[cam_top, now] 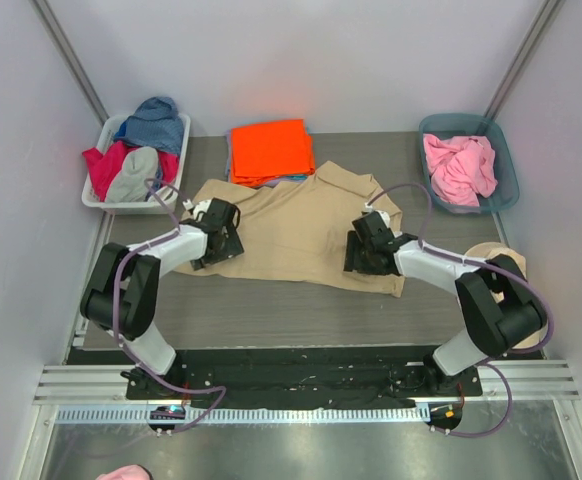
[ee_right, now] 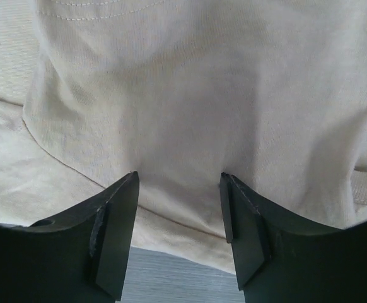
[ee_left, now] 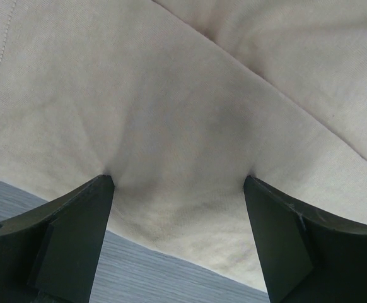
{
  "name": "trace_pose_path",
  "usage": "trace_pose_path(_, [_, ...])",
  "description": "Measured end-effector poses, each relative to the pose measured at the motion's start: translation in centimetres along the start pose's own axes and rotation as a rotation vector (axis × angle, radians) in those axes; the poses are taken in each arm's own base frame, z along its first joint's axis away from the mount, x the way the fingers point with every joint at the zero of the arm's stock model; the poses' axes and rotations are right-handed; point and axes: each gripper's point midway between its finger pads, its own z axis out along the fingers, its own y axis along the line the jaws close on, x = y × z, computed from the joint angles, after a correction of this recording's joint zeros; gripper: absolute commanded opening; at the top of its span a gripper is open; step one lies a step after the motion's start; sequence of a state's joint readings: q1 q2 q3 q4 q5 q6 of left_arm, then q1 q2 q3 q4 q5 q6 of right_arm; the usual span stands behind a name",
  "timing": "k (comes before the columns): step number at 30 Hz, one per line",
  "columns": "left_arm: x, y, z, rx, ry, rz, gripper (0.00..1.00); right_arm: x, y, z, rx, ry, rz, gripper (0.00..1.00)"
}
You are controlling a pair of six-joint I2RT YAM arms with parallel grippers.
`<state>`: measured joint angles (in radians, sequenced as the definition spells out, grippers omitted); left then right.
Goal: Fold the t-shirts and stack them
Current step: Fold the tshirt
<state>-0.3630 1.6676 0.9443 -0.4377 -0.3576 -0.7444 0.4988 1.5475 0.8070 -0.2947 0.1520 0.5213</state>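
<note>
Left gripper (cam_top: 217,233) and right gripper (cam_top: 367,250) sit low on the tan t-shirt (cam_top: 291,225), both jaws apart, tips pressing the cloth's near edge, nothing clamped. Shirt lies spread mid table (cam_top: 271,310). Orange t-shirt (cam_top: 269,150) is folded at the far edge. Pink t-shirt (cam_top: 459,168) is in the teal bin (cam_top: 507,150), far right corner. White bin (cam_top: 95,202) of mixed clothes is in the far left corner.

Plain tan shirt (cam_top: 301,230), bright orange shirt (cam_top: 269,150), pink shirt (cam_top: 459,168), teal bin (cam_top: 437,123), grey streaked table (cam_top: 271,310)

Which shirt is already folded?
The orange t-shirt, a neat rectangle at the back. The tan shirt lies spread out; the pink one is crumpled in its bin.
</note>
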Motion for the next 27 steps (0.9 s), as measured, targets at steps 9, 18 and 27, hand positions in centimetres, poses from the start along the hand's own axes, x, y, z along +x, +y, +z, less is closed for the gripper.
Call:
trace_pose_path(9, [1.3,0.4,-0.7,0.022,-0.074,-0.013,0.89,2.0,-0.1,-1.3,-0.009,-0.014,0.072,0.61])
trace_pose_path(18, [4.8,1.1,-2.8,0.045,-0.08,-0.019,0.89,5.0,-3.5,-3.2,0.148,0.071,0.127,0.61])
trace_pose_path(27, [9.3,2.1,-5.5,0.085,-0.066,-0.012,0.89,5.8,-6.2,-4.6,0.301,0.102,0.142,0.6])
